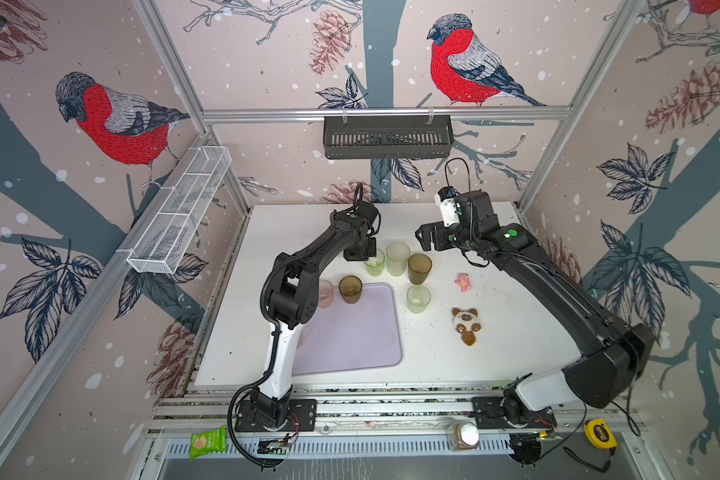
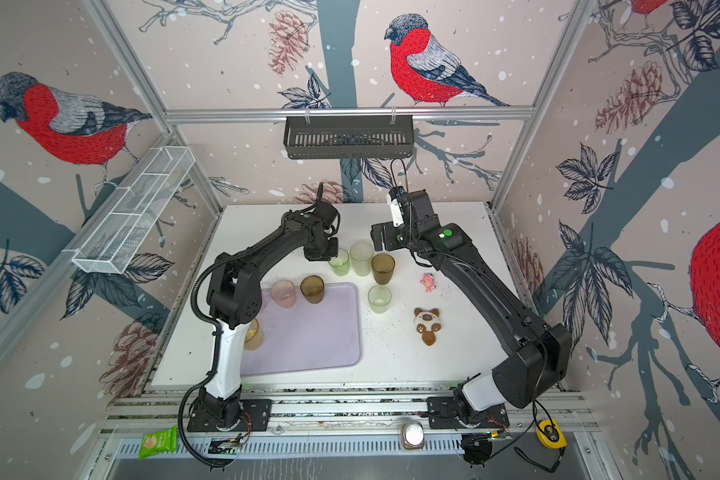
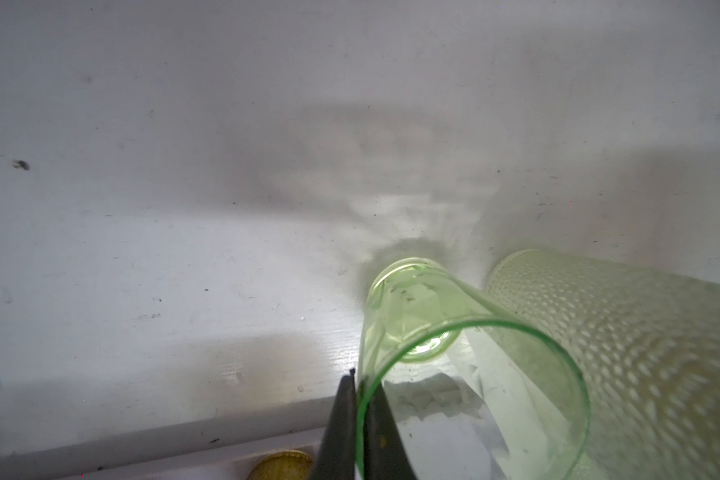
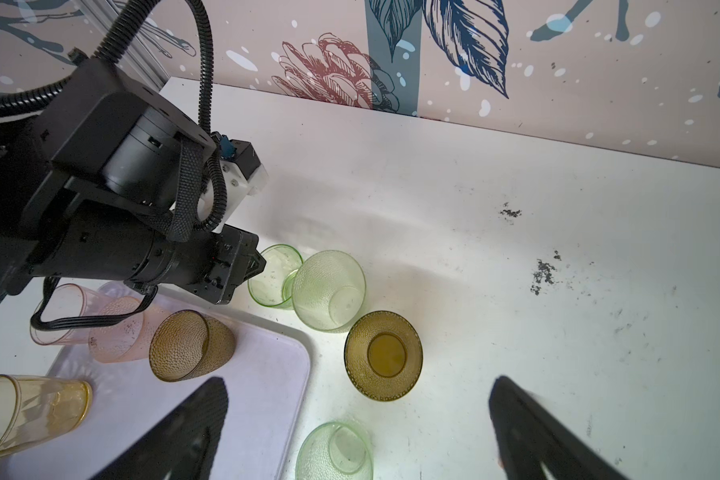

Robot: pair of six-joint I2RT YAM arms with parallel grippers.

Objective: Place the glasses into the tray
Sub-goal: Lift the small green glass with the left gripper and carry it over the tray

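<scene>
My left gripper [image 3: 360, 399] is shut on the rim of a clear green glass [image 3: 412, 316] that stands on the white table behind the tray; both top views show this glass [image 1: 375, 264] [image 2: 339, 262]. Beside it stand a frosted pale glass [image 1: 398, 258], a brown glass [image 1: 419, 268] and another green glass [image 1: 418, 298]. The lavender tray [image 2: 316, 345] holds a pink glass [image 2: 283, 293], a brown-olive glass [image 2: 312, 289] and an amber glass [image 2: 253, 334]. My right gripper [image 4: 359, 379] hangs open above the brown glass [image 4: 383, 355], holding nothing.
A pink toy [image 1: 462, 281] and a panda plush [image 1: 466, 325] lie on the table's right side. A black slotted basket [image 1: 387, 137] hangs on the back wall, a white mesh basket [image 1: 179, 212] on the left. A lidded jar [image 1: 464, 434] sits on the front rail.
</scene>
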